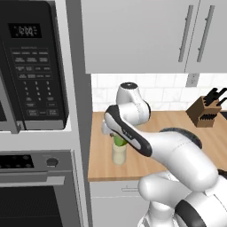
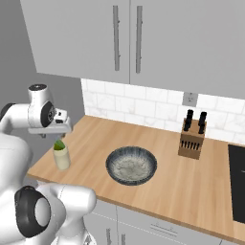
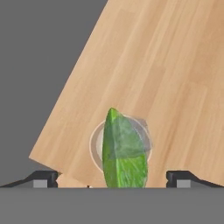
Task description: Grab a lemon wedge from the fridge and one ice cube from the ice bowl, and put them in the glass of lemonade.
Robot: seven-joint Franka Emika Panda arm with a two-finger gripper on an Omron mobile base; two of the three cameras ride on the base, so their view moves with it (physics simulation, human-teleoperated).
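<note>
The glass of lemonade [image 2: 61, 159] stands near the left end of the wooden counter [image 2: 191, 191]. The yellow-green lemon wedge [image 2: 59, 145] sticks up out of it, pointed tip upward. My gripper [image 2: 54, 136] hovers just above the glass, open. In the hand view its fingertips [image 3: 43, 179] stand far apart on either side of the wedge [image 3: 124, 153], touching nothing, with the glass rim [image 3: 97, 144] below. In the left base view my arm hides the hand above the glass [image 1: 119, 155]. The ice bowl [image 2: 131, 165] lies to the right of the glass; a single clear ice cube can be made out over the wedge at the glass. The fridge is out of view.
A knife block [image 2: 193, 139] stands at the back right by the tiled wall. A dark cooktop [image 2: 238, 182] lies at the far right. Left of the counter are a microwave [image 1: 31, 66] and an oven [image 1: 35, 195]. Upper cabinets [image 2: 129, 38] hang overhead.
</note>
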